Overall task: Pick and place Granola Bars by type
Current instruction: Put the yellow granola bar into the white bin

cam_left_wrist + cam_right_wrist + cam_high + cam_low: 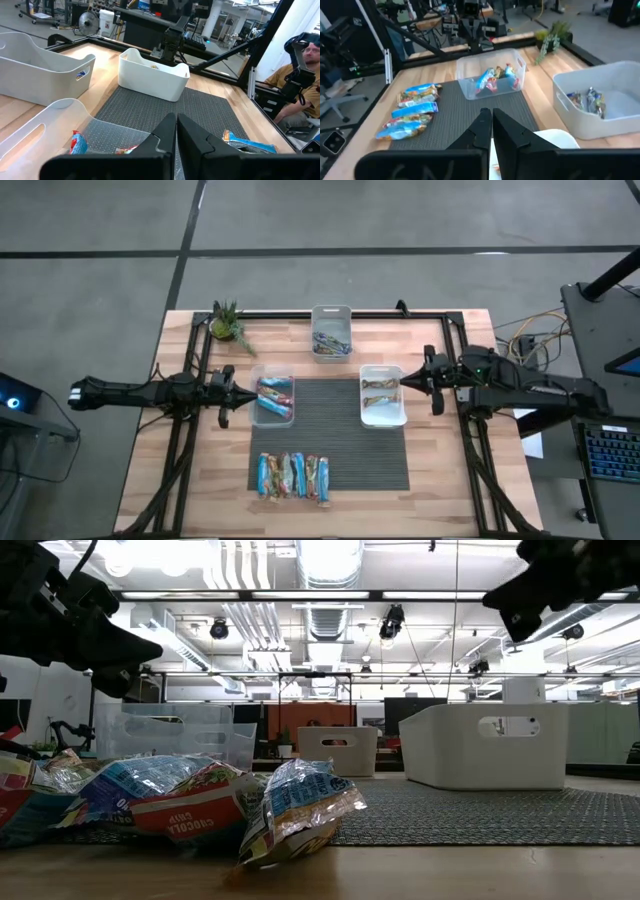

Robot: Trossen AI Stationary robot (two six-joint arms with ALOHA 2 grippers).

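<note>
Granola Bars [293, 476] lie in a row at mat's near edge, w/ others already in bins. Light, crinkly, slippery: pinch across mid-width. Left gripper [243, 394] & right gripper [408, 383] both pressed together, empty.

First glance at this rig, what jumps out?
A row of granola bars in shiny, mostly blue wrappers lies on the dark mat's near edge. Three bins ring the mat, each already holding a few bars: a clear bin at left, a white bin at right, a third bin at the far edge. Both arms wait at the sides.
</note>
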